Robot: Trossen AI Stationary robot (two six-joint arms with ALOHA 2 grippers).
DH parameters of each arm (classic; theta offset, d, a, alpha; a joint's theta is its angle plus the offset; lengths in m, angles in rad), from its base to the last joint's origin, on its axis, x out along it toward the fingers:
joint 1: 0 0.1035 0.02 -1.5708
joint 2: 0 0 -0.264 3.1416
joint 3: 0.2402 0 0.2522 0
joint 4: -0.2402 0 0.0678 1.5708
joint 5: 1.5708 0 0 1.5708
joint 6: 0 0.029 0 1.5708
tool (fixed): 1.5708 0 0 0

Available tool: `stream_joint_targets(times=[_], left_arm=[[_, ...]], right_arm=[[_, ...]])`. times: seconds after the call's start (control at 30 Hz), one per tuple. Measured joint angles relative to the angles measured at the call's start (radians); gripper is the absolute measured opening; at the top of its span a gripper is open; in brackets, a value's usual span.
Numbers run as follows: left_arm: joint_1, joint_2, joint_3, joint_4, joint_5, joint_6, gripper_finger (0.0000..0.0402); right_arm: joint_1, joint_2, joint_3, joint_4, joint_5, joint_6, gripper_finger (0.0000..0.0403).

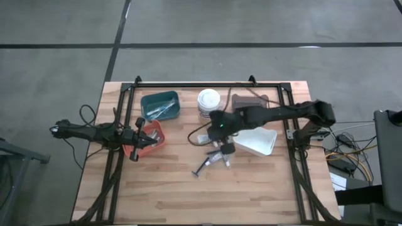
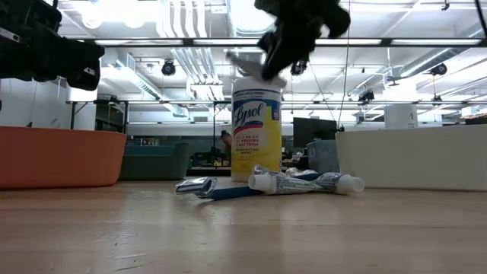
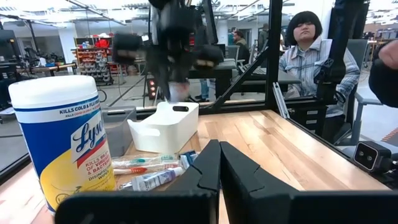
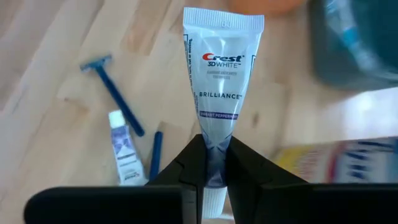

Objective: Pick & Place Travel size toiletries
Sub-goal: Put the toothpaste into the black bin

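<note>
wooden table [image 1: 251,194] carries loose toiletries [image 1: 210,163]. right gripper [image 4: 211,163] clamps a toothpaste tube [image 4: 221,81] near its cap, lifted clear. judged light, soft-walled, slippery; grip at the firmer shoulder. left gripper [image 3: 219,163] closed, empty, above the orange bin [image 1: 157,132].

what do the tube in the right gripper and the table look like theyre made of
Toothpaste tube: seems soft glossy plastic; it shows a flat crimped end, printed lettering and sheen, and the right gripper pinches it.
Table: looks like pale matte wood, with visible planks and grain.

Crest tube [image 4: 222,93] lifted; razor [image 4: 115,90] and small tube [image 4: 124,149] lie below.
</note>
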Motion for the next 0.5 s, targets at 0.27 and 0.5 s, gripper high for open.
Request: stream_joint_targets(times=[0.27, 0.5], left_arm=[[0.0, 0.001, 0.0, 0.001, 0.0, 0.0, 0.0007], [0.0, 0.002, 0.0, 0.001, 0.0, 0.0, 0.0007]], right_arm=[[-0.103, -0.164, -0.056, -0.004, 0.002, -0.013, 0.004], [-0.25, -0.252, -0.154, 0.024, 0.003, 0.005, 0.004]])
